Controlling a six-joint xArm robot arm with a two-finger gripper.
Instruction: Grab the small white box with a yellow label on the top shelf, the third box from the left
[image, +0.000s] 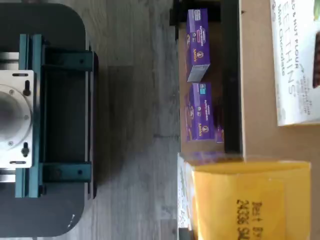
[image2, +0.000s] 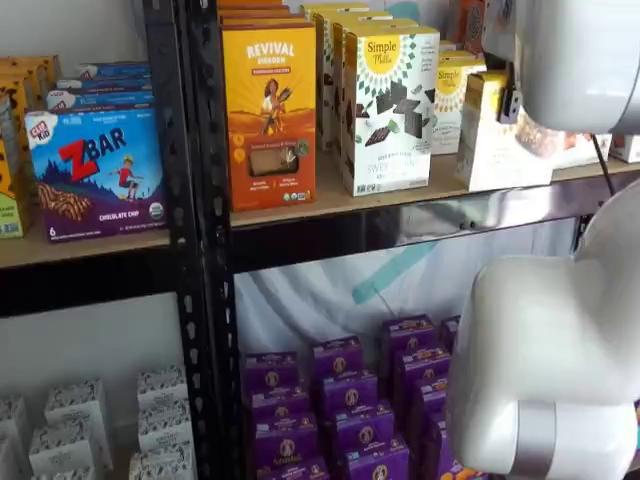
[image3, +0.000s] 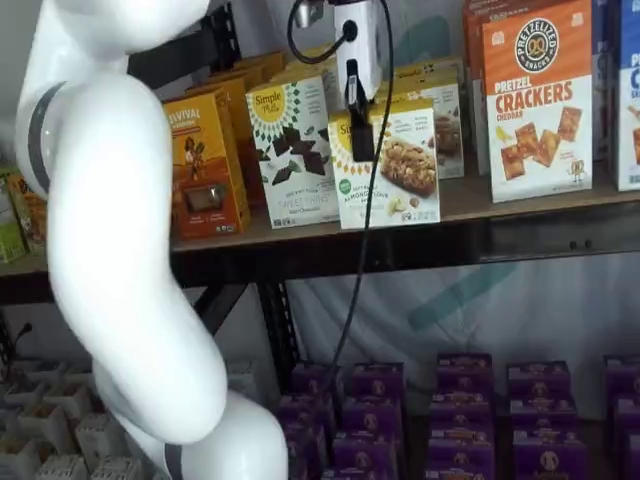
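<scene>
The small white box (image3: 395, 168), with a yellow round label and a baked-goods picture, stands at the front of the top shelf (image3: 520, 200). It also shows in a shelf view (image2: 488, 135) with its yellow side, partly behind the white arm. In the wrist view its yellow top (image: 250, 200) with "Best By" print fills a corner, close under the camera. My gripper (image3: 358, 130) hangs from above, its white body over the box and a black finger in front of the box's left part. No gap between fingers shows.
A taller white Simple Mills box (image3: 293, 150) stands just left of the small box, an orange Revival box (image2: 268, 110) further left, a crackers box (image3: 537, 100) to the right. Purple boxes (image3: 460, 420) fill the shelf below. My white arm (image3: 120, 250) blocks the left.
</scene>
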